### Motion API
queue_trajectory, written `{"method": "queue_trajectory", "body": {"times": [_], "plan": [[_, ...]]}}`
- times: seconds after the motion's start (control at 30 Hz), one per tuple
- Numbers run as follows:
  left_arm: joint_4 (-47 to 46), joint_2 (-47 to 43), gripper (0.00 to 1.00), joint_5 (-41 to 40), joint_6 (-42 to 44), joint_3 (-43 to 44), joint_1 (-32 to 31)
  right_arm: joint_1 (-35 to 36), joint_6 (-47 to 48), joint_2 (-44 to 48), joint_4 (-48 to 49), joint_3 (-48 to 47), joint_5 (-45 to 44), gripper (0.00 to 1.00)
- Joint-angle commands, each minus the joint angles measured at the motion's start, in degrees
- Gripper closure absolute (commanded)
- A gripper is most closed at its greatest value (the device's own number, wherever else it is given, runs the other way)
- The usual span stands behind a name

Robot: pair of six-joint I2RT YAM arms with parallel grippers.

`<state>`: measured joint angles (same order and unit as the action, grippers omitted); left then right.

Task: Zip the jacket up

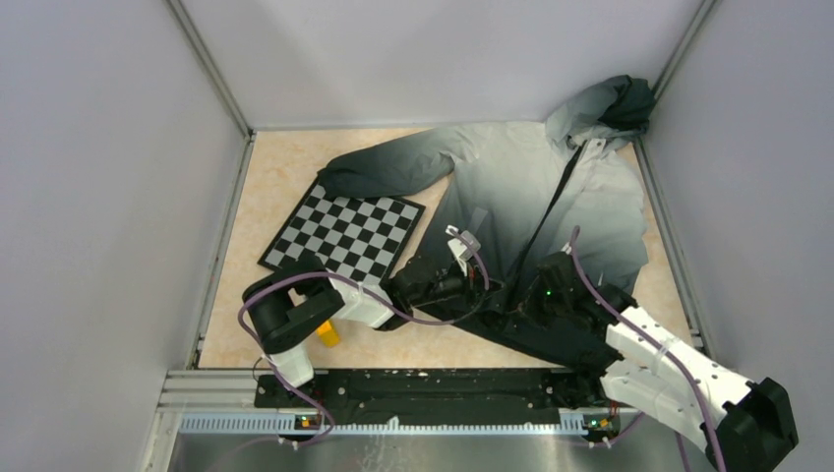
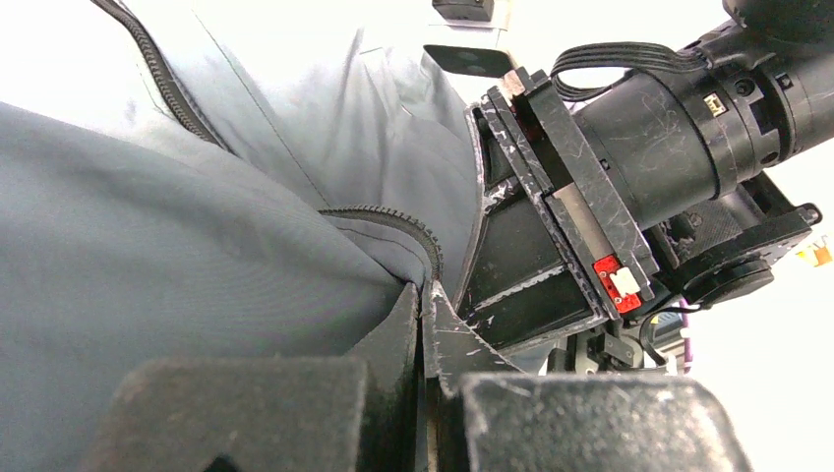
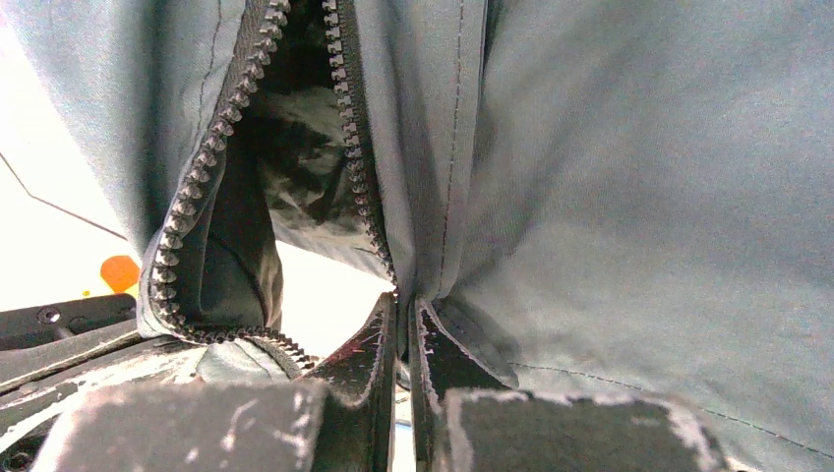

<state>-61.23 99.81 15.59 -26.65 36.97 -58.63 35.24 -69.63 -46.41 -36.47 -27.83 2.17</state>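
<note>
**A:** Position?

**B:** Jacket (image 1: 590,187) on the right of the table (image 1: 285,182), hood (image 1: 615,98) far, hem (image 1: 551,339) near. Left gripper (image 2: 425,300) is pinched on cloth at the zipper (image 3: 192,211) edge. Right gripper (image 3: 403,310) is clamped likewise. The zipper rows stand apart there.

**A:** Hazards?

**B:** No slider visible in either grip — a pull may only drag cloth, or bunch the hem so the rows misalign and lining snags.

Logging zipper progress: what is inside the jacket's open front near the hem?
Parted zipper teeth frame dark lining and bright table beneath. No slider shows; the right hand, pinching the jacket edge, may hide it.
</note>
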Motion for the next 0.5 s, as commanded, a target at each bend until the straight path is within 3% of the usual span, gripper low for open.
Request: {"method": "queue_trajectory", "body": {"times": [0.0, 0.47], "plan": [[-6.5, 0.0, 1.00, 0.2, 3.1, 0.3, -0.4, 0.3, 0.7, 1.7, 0.2, -0.2, 0.3, 1.00], [-7.0, -0.8, 1.00, -2.1, 5.7, -1.0, -0.4, 0.3, 1.3, 5.5, 0.6, 0.6, -0.3, 1.00]]}}
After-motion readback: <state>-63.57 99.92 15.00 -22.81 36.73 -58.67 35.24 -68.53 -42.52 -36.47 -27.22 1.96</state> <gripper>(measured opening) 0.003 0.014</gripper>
